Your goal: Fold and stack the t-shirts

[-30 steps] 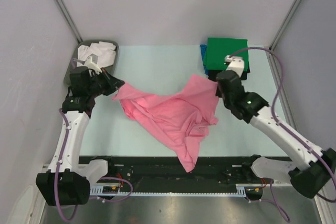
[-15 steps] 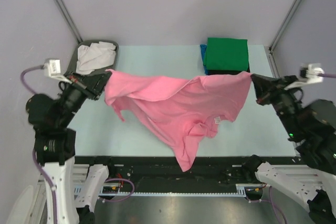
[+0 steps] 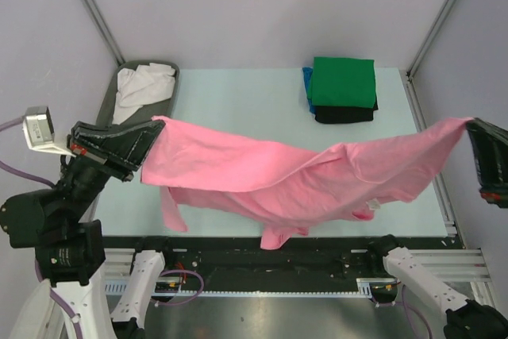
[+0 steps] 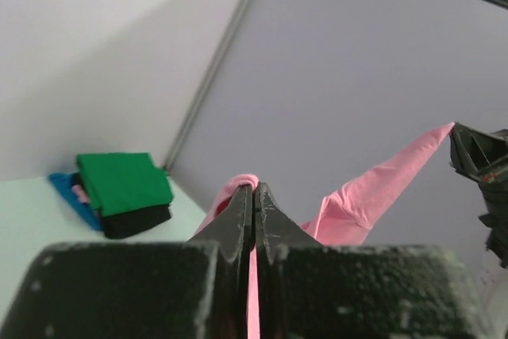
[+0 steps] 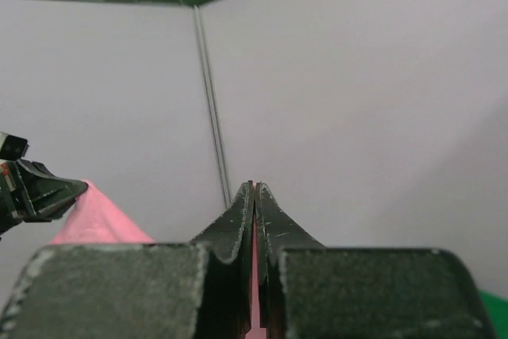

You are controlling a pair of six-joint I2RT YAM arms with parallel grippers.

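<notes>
The pink t-shirt (image 3: 294, 176) hangs stretched in the air across the table, its lower folds sagging toward the near edge. My left gripper (image 3: 157, 126) is shut on its left corner, raised high at the left. Far out at the right edge, my right gripper (image 3: 471, 125) is shut on the opposite corner. Pink cloth shows between the closed jaws of the left gripper (image 4: 255, 186) and of the right gripper (image 5: 254, 186). A folded green t-shirt (image 3: 343, 81) lies on a black one (image 3: 346, 113) with a blue one (image 3: 306, 85) beside them, at the back right. A crumpled white t-shirt (image 3: 144, 83) lies in the tray.
The grey tray (image 3: 176, 77) stands at the back left corner. Grey walls with metal posts close in the table on the left, back and right. The arms' black base rail (image 3: 238, 253) runs along the near edge.
Both arms have lifted and swung outward, pulling the pink t-shirt from a slack heap on the table into a taut span in the air.
</notes>
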